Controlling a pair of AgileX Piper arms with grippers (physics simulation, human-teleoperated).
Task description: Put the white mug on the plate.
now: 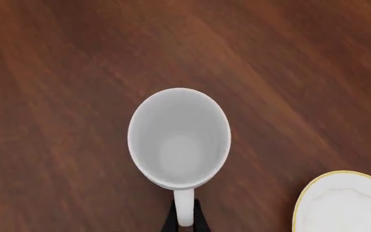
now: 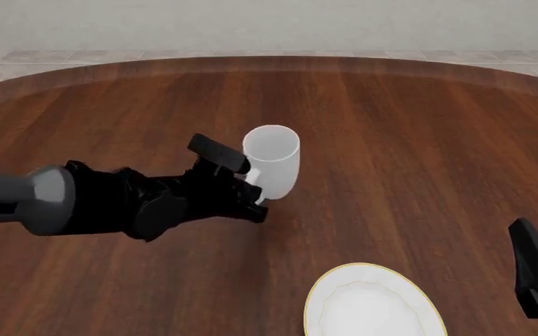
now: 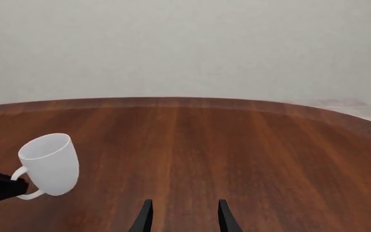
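The white mug (image 2: 271, 160) hangs slightly tilted just left of the table's middle, its open top facing up. My left gripper (image 2: 253, 192) is shut on its loop handle (image 1: 184, 212), with a dark finger on each side. Seen from the right wrist, the mug (image 3: 49, 163) leans with the left gripper (image 3: 4, 188) on its handle. The plate (image 2: 372, 308), white with a thin gold rim, lies at the near edge, to the right of and nearer than the mug; it also shows in the left wrist view as the plate (image 1: 345, 205). My right gripper (image 3: 184, 218) is open, holds nothing, and stays at the far right (image 2: 535, 269).
The dark wooden table (image 2: 419, 126) has a rounded far edge, with a pale wall (image 3: 185, 48) behind it. The left arm's thick black and grey body (image 2: 82, 199) stretches over the table from the left.
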